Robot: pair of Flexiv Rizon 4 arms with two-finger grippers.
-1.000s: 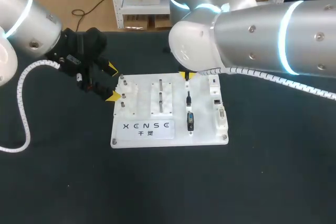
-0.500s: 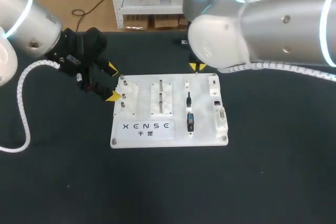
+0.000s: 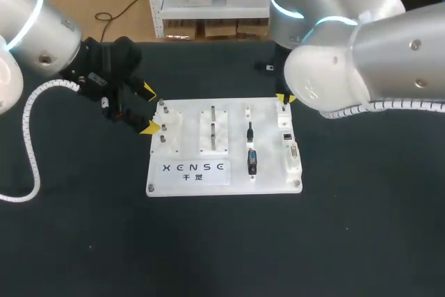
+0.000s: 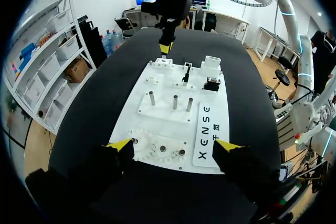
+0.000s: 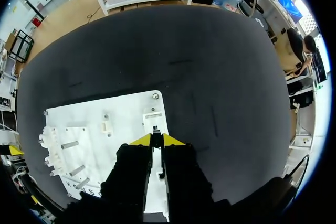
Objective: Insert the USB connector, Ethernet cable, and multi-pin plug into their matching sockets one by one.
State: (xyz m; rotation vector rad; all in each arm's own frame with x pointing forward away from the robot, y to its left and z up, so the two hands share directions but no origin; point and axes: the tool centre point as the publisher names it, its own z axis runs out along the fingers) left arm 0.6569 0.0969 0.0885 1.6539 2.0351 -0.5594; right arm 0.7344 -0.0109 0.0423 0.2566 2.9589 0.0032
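Above a white socket board (image 3: 233,183) on the black tabletop (image 3: 208,248), the right tool (image 5: 156,139) pinches a small dark connector (image 5: 156,129) over the board's far right corner, beside the sockets (image 3: 288,140). Two black plugs (image 3: 251,147) stand in their holders mid-board. The left tool (image 4: 173,146) hangs wide open at the board's left edge.

This is a robotics lab: 2 silver arms, the left arm (image 3: 35,26) and the right arm (image 3: 375,67), stand over a black table (image 3: 361,241). On it lies a white test board (image 3: 236,180) (pegs (image 4: 175,102) and sockets (image 3: 287,134) set in rows) — bench practice hardware.
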